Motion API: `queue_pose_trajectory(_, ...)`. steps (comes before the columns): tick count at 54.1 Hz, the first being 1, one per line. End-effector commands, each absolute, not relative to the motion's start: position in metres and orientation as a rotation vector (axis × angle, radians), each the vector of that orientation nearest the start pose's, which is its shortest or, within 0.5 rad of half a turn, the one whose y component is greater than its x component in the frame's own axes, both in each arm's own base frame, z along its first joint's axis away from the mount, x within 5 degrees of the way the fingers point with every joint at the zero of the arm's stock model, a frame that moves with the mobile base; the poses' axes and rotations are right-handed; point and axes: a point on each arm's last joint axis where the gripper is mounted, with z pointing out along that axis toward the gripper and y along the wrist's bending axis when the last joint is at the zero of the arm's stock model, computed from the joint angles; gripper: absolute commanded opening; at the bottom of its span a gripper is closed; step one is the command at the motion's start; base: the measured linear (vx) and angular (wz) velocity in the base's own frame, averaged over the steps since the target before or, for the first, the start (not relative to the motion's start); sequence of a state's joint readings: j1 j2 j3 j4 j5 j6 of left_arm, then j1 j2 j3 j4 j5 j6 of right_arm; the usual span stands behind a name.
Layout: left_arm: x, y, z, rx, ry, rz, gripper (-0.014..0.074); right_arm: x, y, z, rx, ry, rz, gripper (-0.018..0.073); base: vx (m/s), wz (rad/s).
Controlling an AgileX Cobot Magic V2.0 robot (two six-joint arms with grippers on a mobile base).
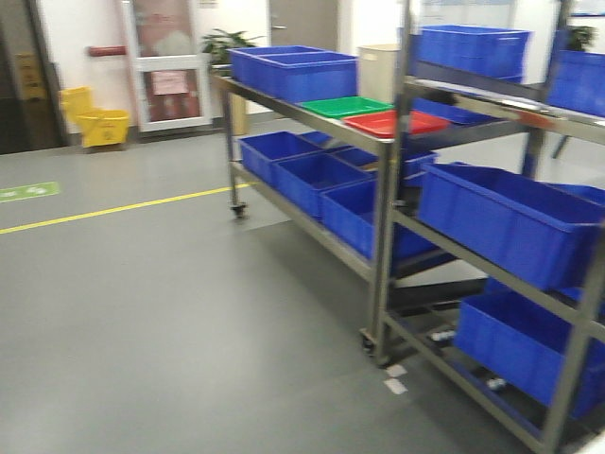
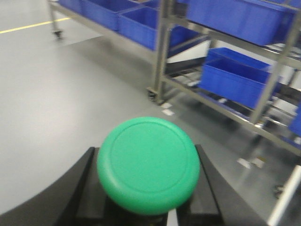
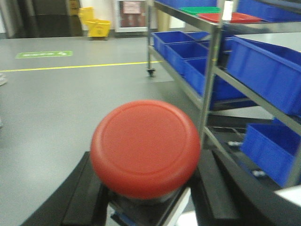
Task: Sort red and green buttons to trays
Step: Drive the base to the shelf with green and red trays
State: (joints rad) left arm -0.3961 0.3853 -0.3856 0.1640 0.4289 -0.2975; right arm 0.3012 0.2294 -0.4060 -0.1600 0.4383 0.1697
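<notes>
My left gripper (image 2: 148, 207) is shut on the green button (image 2: 148, 164), whose green cap faces the camera and hides its dark body. My right gripper (image 3: 148, 202) is shut on the red button (image 3: 146, 147), cap toward the camera, with part of its dark body showing below. Both are held above the grey floor, away from the racks. The green tray (image 1: 344, 106) and the red tray (image 1: 395, 123) lie side by side on the top shelf of the far rack; they also show small in the right wrist view, the green tray (image 3: 200, 9) and the red tray (image 3: 233, 18). Neither gripper shows in the front view.
Two steel wheeled racks (image 1: 382, 236) stand on the right, loaded with deep blue crates (image 1: 510, 222) on several shelves. A yellow mop bucket (image 1: 97, 121) stands by the back wall. A yellow line (image 1: 113, 210) crosses the grey floor. A potted plant (image 1: 225, 43) is behind the far rack.
</notes>
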Motion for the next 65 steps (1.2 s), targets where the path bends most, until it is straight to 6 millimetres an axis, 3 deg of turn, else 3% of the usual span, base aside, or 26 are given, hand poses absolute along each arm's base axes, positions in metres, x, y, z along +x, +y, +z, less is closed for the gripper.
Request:
queue_pose_trajectory(1, 0.0838, -0.0296, 0.2946, 0.195, 1.805, -0.329, 0.0000, 0.0583, 0.0125, 0.3155, -0.196, 1.610, 0.187, -0.0010, 0.04, 0.59)
queue_pose_trajectory(31, 0.0838, -0.0296, 0.2946, 0.194, 1.805, -0.330, 0.0000, 0.0583, 0.0125, 0.3154, -0.196, 1.611, 0.187, -0.0010, 0.18, 0.60)
queue_pose_trajectory(65, 0.0838, -0.0296, 0.2946, 0.194, 1.805, -0.330, 0.0000, 0.0583, 0.0125, 0.3148, -0.194, 1.619, 0.188, -0.0010, 0.46, 0.14)
